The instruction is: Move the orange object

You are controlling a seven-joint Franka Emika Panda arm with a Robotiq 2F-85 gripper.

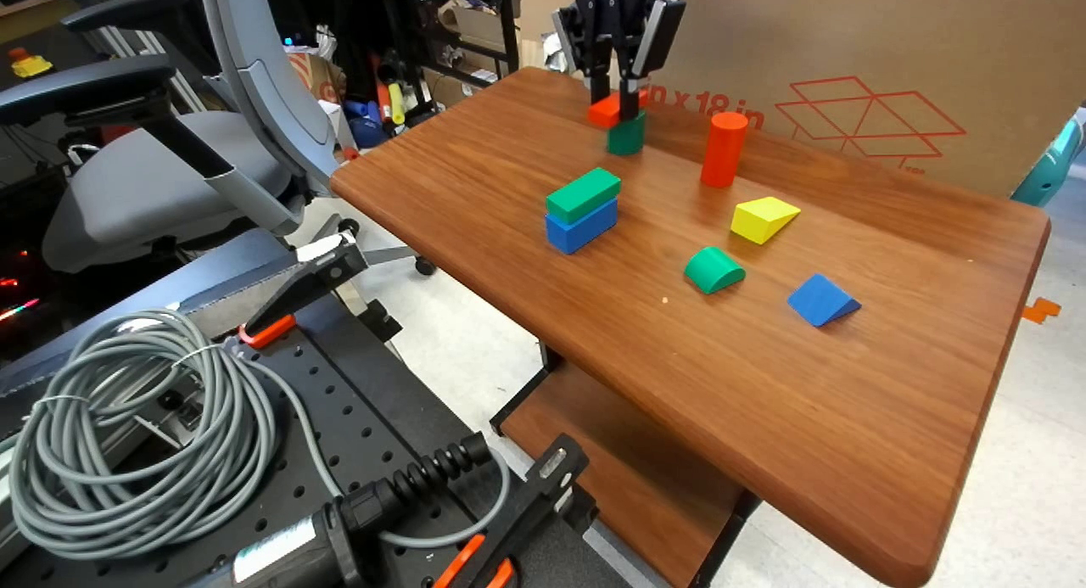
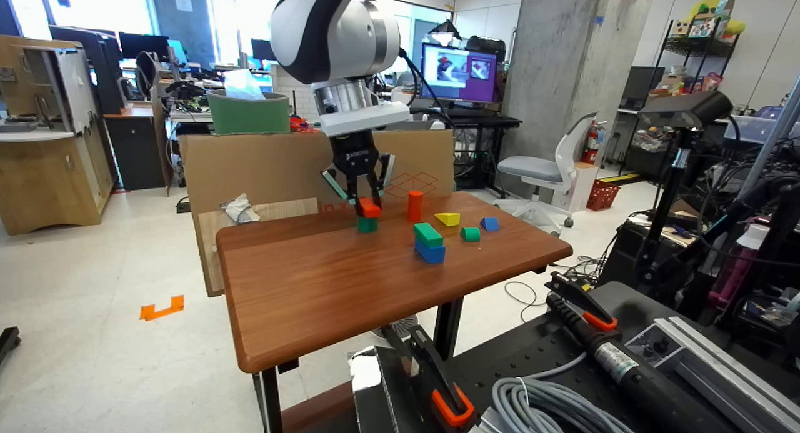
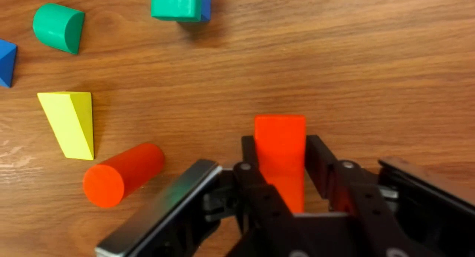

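Brown tabletop [image 1: 806, 418]: tool [image 3: 281, 147] pinches orange block [image 3: 280, 129] directly over green piece [image 1: 626, 137], contact between them unclear; red cylinder [image 1: 724, 151] stands upright nearby.

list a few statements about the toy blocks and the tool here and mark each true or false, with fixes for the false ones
1. The tool has the orange block between its fingers. True.
2. The blue rectangular block lies on top of the green one. False: the green rectangular block lies on the blue rectangular block.
3. In both exterior views, a green piece shows below the orange block. True.
4. The orange-red cylinder lies on its side. False: the orange-red cylinder stands upright on the table.
5. The yellow wedge is apart from the tool. True.
6. The blue wedge touches the green half-round. False: the blue wedge and the green half-round lie apart.
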